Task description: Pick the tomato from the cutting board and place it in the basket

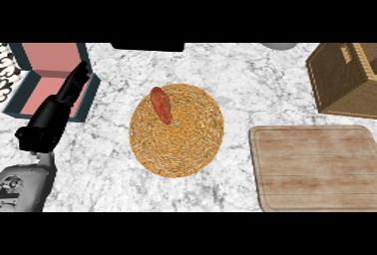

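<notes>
left hand (63, 107): fingers straight, released, over pink box (46, 74) | red elongated vegetable (161, 105): lying on round woven basket (177, 130) | wooden cutting board (313, 167): bare | right hand: unseen

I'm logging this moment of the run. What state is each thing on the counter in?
Red vegetable: lying on its side in the basket.
Woven basket: flat on the counter, holding the vegetable.
Cutting board: bare.
Left hand: open, fingers straight, holding nothing.
Teal box: open, pink inside.
Wicker chest: open.
</notes>
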